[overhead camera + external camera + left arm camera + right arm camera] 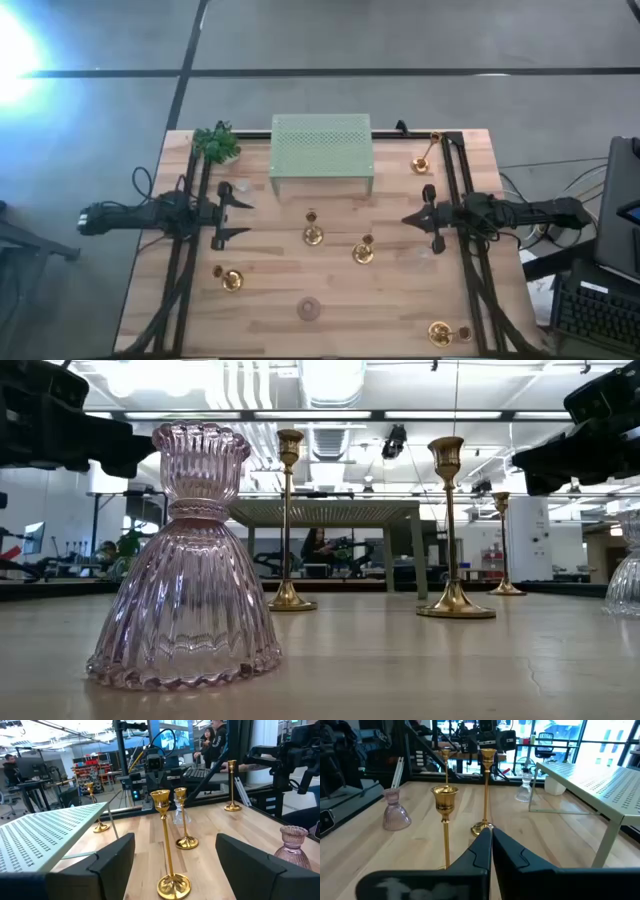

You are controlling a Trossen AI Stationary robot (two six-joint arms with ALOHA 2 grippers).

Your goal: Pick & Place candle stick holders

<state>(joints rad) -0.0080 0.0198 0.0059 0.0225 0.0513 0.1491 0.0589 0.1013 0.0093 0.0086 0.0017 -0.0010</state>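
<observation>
A light wooden table point(330, 290) is seen from above, with 2 dark robot arms reaching in from opposite sides. The left gripper point(236, 217) hovers over the table's left part with its 2 fingers spread wide and nothing between them. The right gripper point(418, 219) hovers over the right part, its fingers pressed together to a point, holding nothing.

5 brass candle stick holders are spread over the table. 2 stand upright near the middle, between the grippers: the centre candlestick point(313, 234) and, just to its right and a little nearer the front edge, the second centre candlestick point(363, 251). The left-front candlestick point(231, 281) is near the left rail. The right-front candlestick point(440, 332) is by the front right corner. The back-right candlestick point(421, 161) is near the back right corner, beside the rail.

A pale green perforated shelf point(321, 152) on legs stands at the back centre. A small green plant point(216, 143) sits at its left. A pink ribbed glass holder point(187, 565) stands near the front edge, close to the low camera. A clear glass holder point(523, 784) stands near the shelf's left leg.

People are visible in the room beyond the table.
</observation>
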